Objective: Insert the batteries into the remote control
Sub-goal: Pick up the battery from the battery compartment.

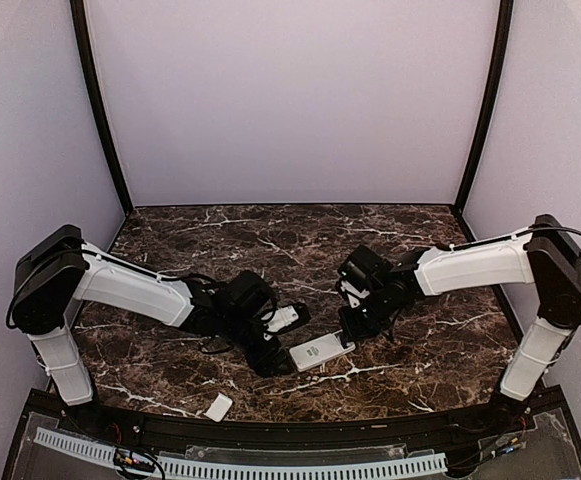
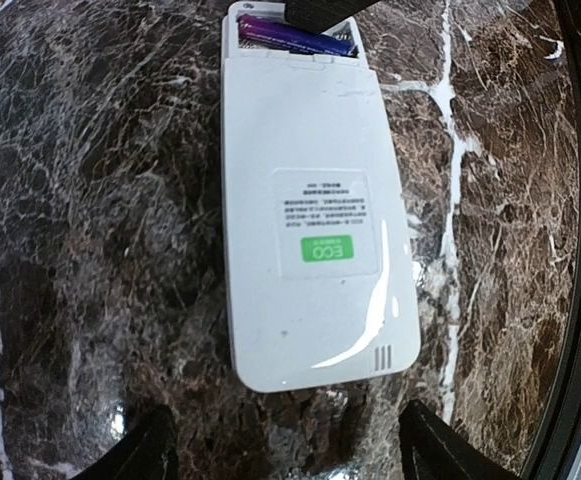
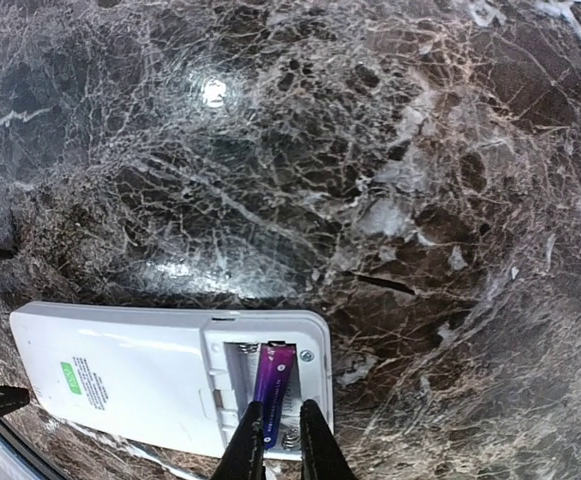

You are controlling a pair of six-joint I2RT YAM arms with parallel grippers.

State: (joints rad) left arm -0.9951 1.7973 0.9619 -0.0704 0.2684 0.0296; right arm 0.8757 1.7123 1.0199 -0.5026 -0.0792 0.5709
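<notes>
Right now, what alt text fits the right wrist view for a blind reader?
A white remote control lies face down on a dark marble table, its battery compartment open with one purple battery lying inside. The right gripper straddles the battery's near end; the slot beside it looks empty.

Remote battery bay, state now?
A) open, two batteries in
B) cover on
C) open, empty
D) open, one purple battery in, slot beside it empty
D: the right wrist view shows a single purple battery lying in the remote control's uncovered bay, with the neighbouring slot bare.
</notes>
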